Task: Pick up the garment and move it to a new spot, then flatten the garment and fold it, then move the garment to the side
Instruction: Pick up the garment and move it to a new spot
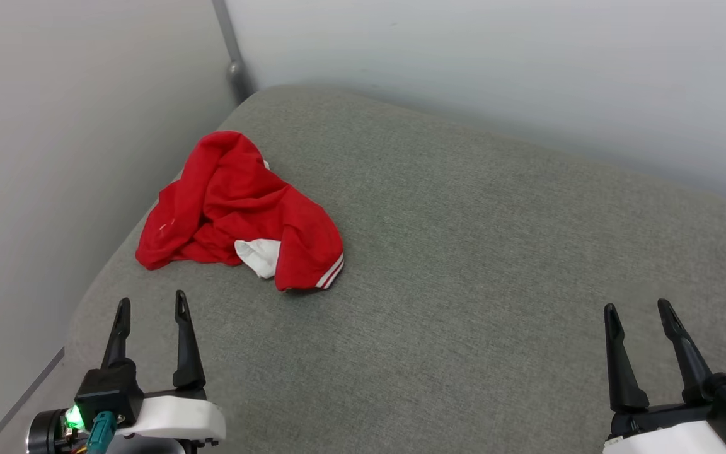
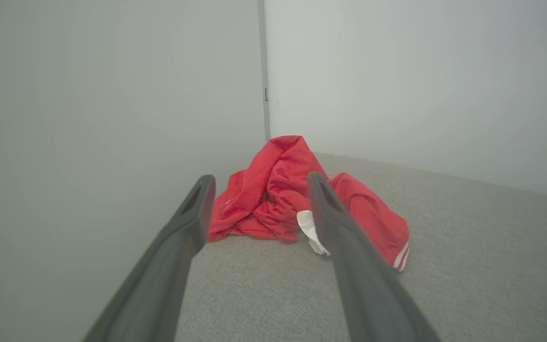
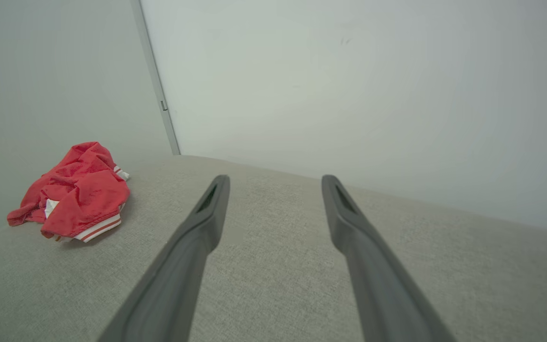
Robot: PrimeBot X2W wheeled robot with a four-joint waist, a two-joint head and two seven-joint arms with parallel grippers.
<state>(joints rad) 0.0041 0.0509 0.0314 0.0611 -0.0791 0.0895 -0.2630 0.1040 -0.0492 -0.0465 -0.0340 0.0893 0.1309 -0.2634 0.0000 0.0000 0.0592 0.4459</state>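
The garment (image 1: pixel 237 211) lies crumpled in a red heap on the grey cushioned surface near the left wall, with a white patch and striped trim showing at its near edge. My left gripper (image 1: pixel 152 307) hovers open just short of it, empty. In the left wrist view the garment (image 2: pixel 273 190) sits straight ahead beyond the spread fingers (image 2: pixel 193 213). My right gripper (image 1: pixel 639 310) stands open and empty far to the right. From the right wrist the garment (image 3: pixel 76 192) appears at the far left.
The grey padded surface (image 1: pixel 464 284) is bounded by a pale wall on the left (image 1: pixel 54 157) and another at the back (image 1: pixel 495 75), meeting at a corner post (image 1: pixel 232 50). The surface's left edge drops off near my left arm.
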